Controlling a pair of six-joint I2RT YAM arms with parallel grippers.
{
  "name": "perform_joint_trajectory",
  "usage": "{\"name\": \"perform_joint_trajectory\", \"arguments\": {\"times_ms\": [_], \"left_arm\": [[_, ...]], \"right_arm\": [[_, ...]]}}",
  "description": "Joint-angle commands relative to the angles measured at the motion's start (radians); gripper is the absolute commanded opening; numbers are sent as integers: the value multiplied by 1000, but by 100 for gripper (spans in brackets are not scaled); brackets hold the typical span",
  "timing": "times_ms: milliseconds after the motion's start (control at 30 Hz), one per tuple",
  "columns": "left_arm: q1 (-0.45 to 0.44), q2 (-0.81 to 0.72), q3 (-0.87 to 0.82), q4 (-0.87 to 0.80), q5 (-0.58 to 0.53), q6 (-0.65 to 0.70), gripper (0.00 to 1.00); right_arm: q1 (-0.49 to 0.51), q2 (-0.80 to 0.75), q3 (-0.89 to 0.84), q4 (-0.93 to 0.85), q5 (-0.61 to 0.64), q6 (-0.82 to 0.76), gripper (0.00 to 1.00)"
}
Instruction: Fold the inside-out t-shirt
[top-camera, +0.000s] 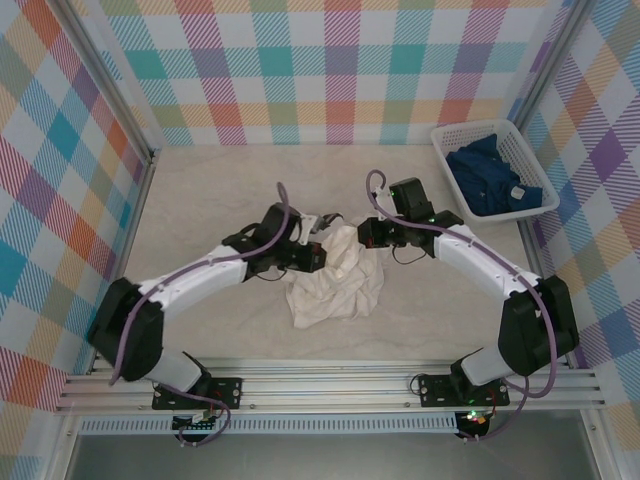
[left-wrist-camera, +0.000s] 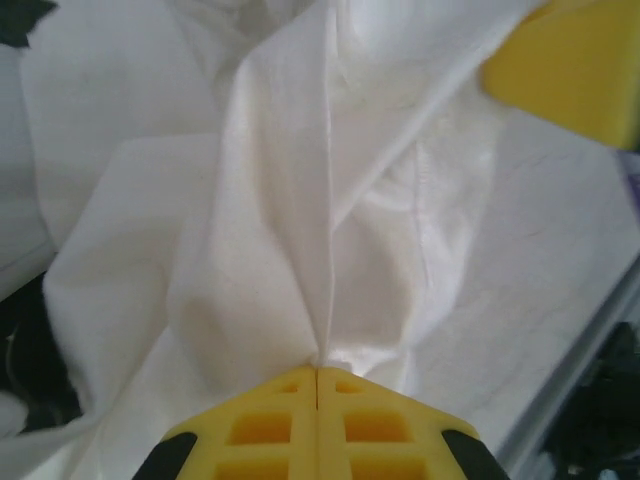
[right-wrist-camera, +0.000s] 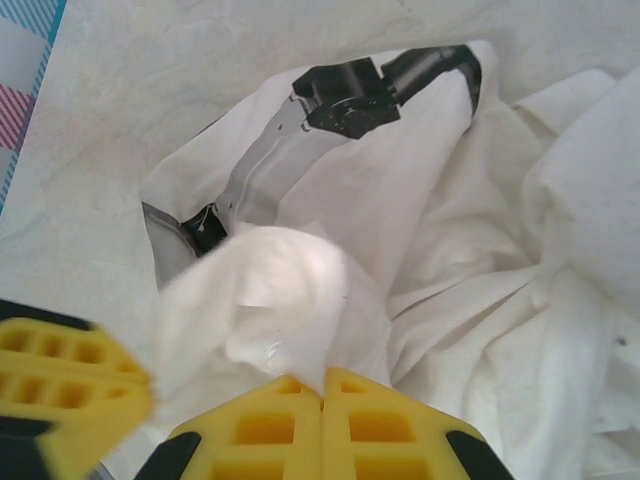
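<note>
Left end effector (left-wrist-camera: 318, 372) and right end effector (right-wrist-camera: 322, 385) each clench the white t-shirt (top-camera: 335, 285), at its eleven and one o'clock.

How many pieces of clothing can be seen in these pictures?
2. A crumpled white t-shirt lies in the middle of the table. A dark blue garment lies in the white basket at the far right; more could be hidden beneath it.
</note>
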Motion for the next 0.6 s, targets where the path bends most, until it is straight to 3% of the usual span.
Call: {"name": "perform_joint_trajectory", "arguments": {"times_ms": [0, 233, 467, 567], "left_arm": [[54, -105, -64, 69, 92, -42, 0], [160, -267, -137, 86, 95, -102, 0], [170, -310, -112, 149, 121, -133, 0], [173, -323, -80, 162, 114, -148, 0]], "right_arm": [[-2, -23, 0, -12, 15, -20, 0], [-3, -27, 25, -17, 90, -22, 0], [-3, -40, 6, 202, -190, 2, 7], [-3, -26, 39, 242, -249, 20, 11]]}}
